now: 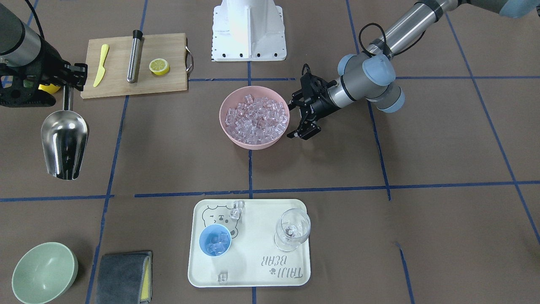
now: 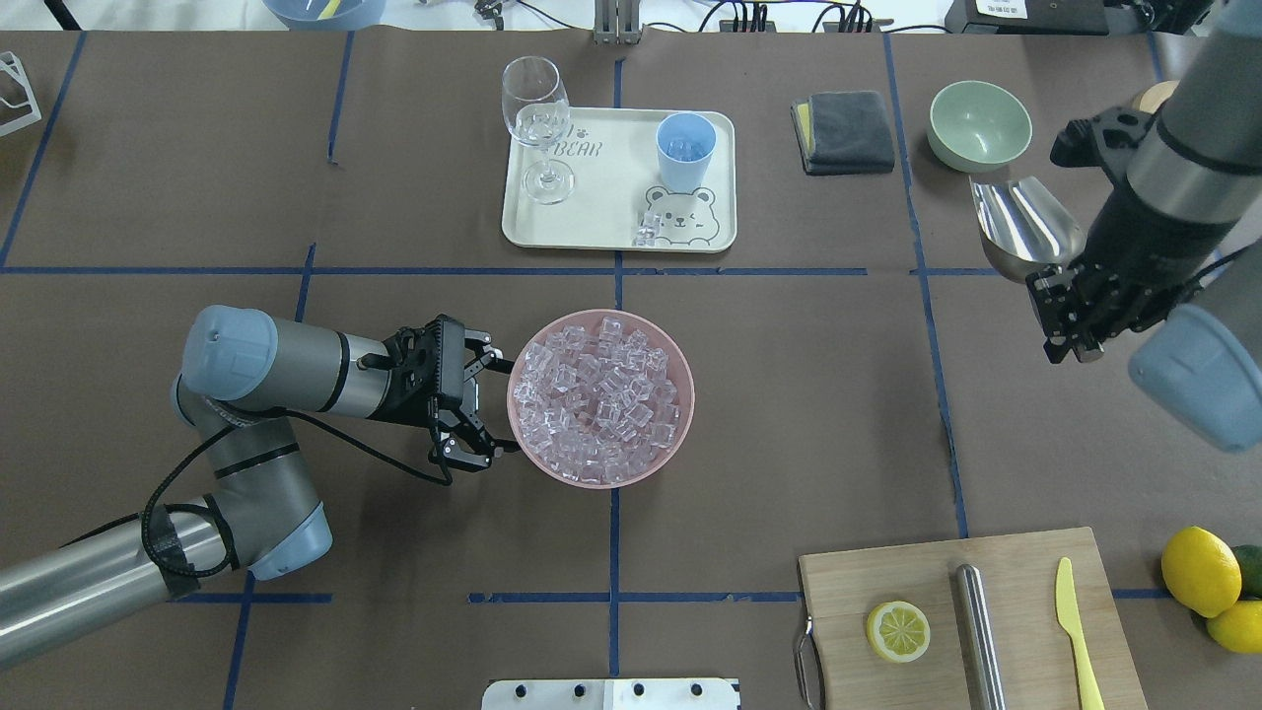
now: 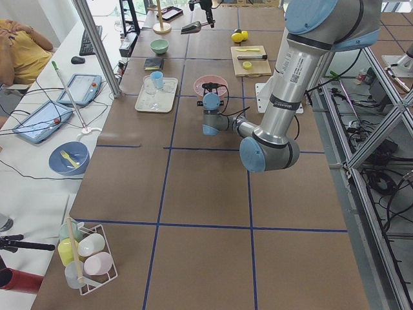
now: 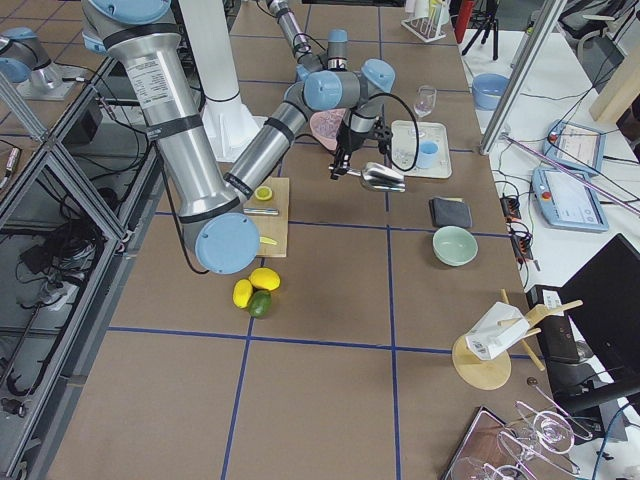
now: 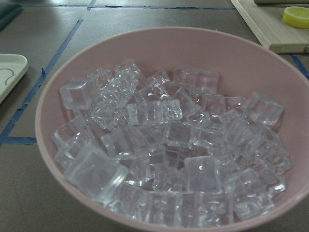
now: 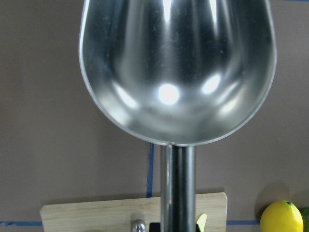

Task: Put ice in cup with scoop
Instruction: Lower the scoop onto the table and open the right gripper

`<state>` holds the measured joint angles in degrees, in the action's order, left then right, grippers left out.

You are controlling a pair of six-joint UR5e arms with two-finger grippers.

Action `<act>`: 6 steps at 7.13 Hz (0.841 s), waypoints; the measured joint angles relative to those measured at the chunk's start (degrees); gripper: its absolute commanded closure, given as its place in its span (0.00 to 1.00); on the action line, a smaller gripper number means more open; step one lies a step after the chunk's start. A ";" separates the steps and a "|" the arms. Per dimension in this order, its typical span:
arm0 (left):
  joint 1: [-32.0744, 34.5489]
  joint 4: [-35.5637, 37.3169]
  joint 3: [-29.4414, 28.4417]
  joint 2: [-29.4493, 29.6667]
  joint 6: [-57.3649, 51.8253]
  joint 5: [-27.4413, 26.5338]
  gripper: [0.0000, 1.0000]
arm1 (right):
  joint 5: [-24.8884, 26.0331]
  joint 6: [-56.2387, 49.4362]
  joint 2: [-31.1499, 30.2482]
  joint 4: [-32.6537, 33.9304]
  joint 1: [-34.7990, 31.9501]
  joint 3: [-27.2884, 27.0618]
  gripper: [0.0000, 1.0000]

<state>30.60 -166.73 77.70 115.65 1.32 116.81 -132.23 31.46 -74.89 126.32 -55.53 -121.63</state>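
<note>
The ice (image 1: 255,118) is being held mostly as a heap of clear cubes in a pink bowl (image 1: 228,126) at the middle of the table. A few cubes are being carried in the light-blue cup (image 1: 215,240). The cup is being kept upright on a cream tray (image 1: 261,270) at the operators' edge, about halfway along it. Loose cubes are lying on the tray beside the cup, two by the printed bear and one near the tray's outer rim. A wine glass (image 1: 292,230) is also standing on the tray, well apart from the cup.

The scoop (image 1: 64,143) is being held above the table towards the robot's right end, its trough pointing to the operators' edge. Bare shiny metal is being shown inside it in the right wrist view. Its handle is being clamped by the right gripper (image 1: 68,84).

The left gripper (image 1: 296,119) is being held just beside the pink bowl's rim, with its fingers spread apart and nothing between them.

A cutting board (image 1: 168,82) with a lemon half (image 1: 159,66), a yellow knife (image 1: 101,64) and a steel tube (image 1: 134,56) is lying near the robot's edge. A green bowl (image 1: 44,273) and a grey cloth (image 1: 122,277) are sitting by the operators' edge, towards the robot's right corner.
</note>
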 measured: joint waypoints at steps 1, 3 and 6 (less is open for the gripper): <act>-0.05 0.00 0.00 -0.10 0.00 0.00 0.00 | 1.20 5.23 -5.91 -9.51 2.39 -0.23 1.00; -0.12 0.00 0.00 -0.09 -0.04 0.00 0.00 | 4.41 19.87 -16.67 -32.43 8.28 1.90 1.00; -0.18 0.00 0.00 -0.10 -0.08 0.00 0.00 | 8.73 31.09 -21.87 -47.65 15.62 5.91 1.00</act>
<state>30.42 -166.73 77.70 115.54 1.24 116.81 -123.51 62.55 -96.76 78.67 -39.91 -115.72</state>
